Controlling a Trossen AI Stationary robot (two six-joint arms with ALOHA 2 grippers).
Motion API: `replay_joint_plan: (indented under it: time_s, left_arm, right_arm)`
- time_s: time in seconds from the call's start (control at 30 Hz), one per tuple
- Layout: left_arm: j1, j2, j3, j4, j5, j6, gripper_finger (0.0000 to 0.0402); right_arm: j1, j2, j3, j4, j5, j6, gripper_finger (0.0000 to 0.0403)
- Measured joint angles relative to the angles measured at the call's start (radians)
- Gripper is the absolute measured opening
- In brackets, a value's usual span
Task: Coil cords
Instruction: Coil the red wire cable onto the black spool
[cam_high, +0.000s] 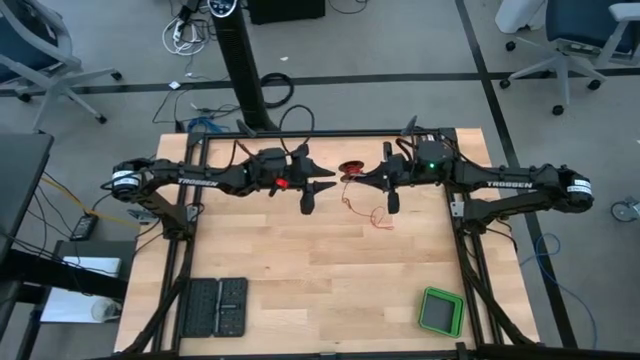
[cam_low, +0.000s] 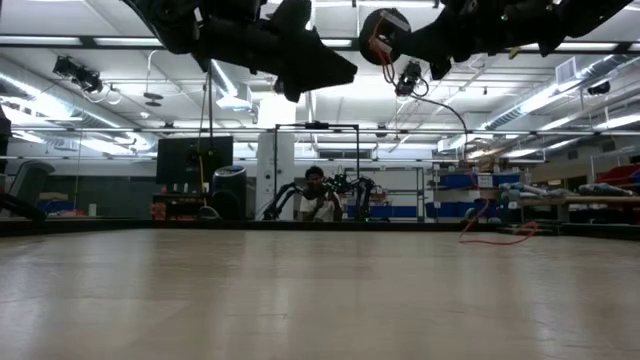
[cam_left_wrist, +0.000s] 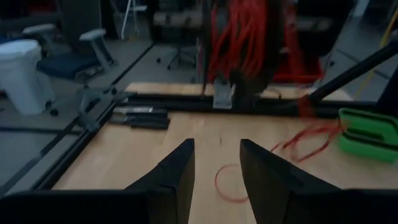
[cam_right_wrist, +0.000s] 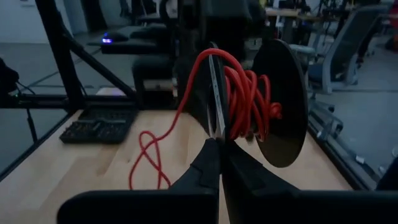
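Red-orange cord (cam_right_wrist: 245, 93) is mostly wound on a dark spool (cam_right_wrist: 280, 102) held up in the air between the two arms, above the far middle of the wooden table (cam_high: 300, 270). The right gripper (cam_right_wrist: 219, 149) is pinched shut on the edge of one spool disc; the left gripper (cam_left_wrist: 214, 165) hovers just beside it with fingers parted, holding nothing. A loose tail hangs from the spool and ends in tangled loops (cam_high: 378, 215) on the table below. To wind well, I judge the left gripper should catch the tail near the spool and keep it lightly taut. The spool's axis lies roughly level, across the line between the arms; the tail points downward.
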Motion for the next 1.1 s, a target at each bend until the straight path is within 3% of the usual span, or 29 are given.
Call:
replay_joint_plan:
  time_s: [1.1]
  left_arm:
    - [-0.008, 0.0, 0.0, 0.257, -0.055, -0.058, 0.0131]
  right_arm:
    - [0.01, 0.013, 0.0, 0.073, -0.024, 0.056, 0.0002]
